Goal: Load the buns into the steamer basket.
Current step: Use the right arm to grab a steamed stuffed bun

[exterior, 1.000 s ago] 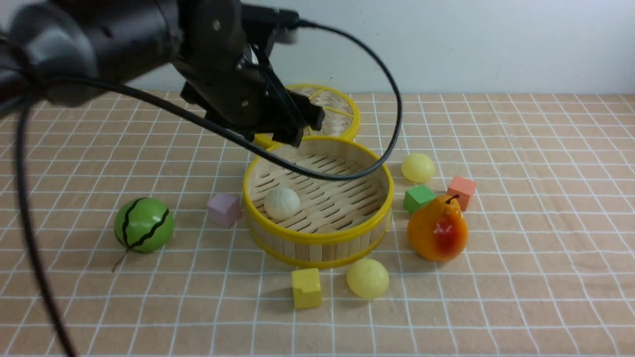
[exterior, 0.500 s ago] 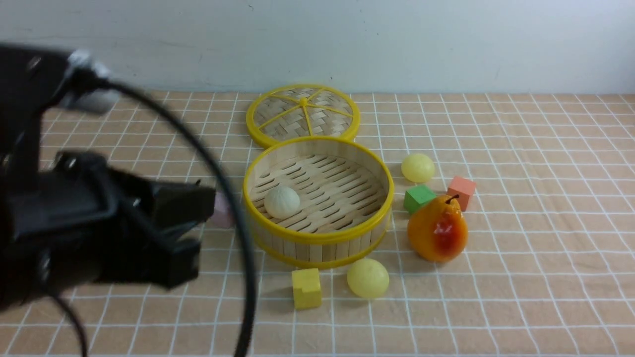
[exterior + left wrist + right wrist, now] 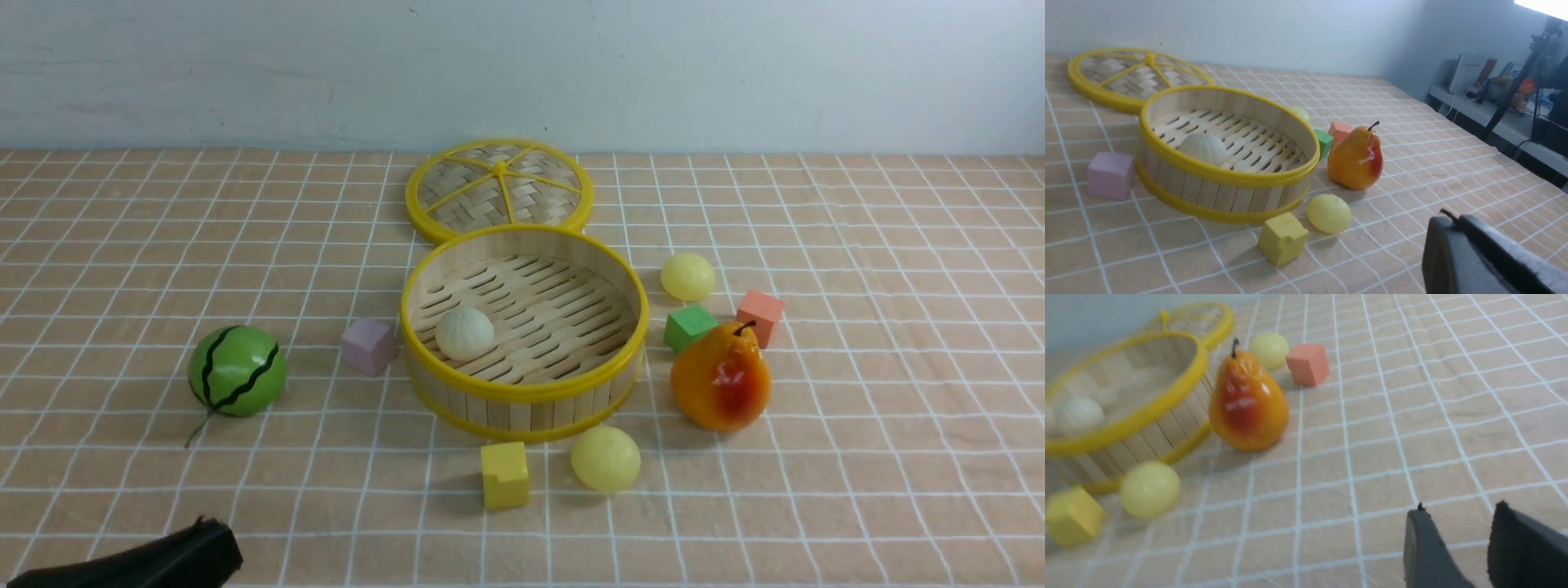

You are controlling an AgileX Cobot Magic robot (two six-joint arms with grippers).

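The steamer basket (image 3: 522, 396) stands mid-table, and the off-white bun (image 3: 464, 332) lies on its floor at the left. One pale yellow bun (image 3: 605, 458) lies on the cloth just in front of the basket. The other yellow bun (image 3: 687, 276) lies to the basket's right rear. My left gripper (image 3: 1453, 218) is shut and empty, high above the near left corner (image 3: 208, 543), far from the basket. My right gripper (image 3: 1459, 510) is open and empty above bare cloth, to the right of the pear. It does not show in the front view.
The flat woven lid (image 3: 498, 184) lies behind the basket. A pear (image 3: 720, 380), a green cube (image 3: 690, 325) and a salmon cube (image 3: 759, 314) stand right of the basket. A yellow cube (image 3: 504, 474) is beside the front bun. A lilac cube (image 3: 369, 345) and a watermelon ball (image 3: 237, 370) are left.
My left arm has drawn back from above the basket's rear, to the near left corner. The off-white bun and the other things have not moved.
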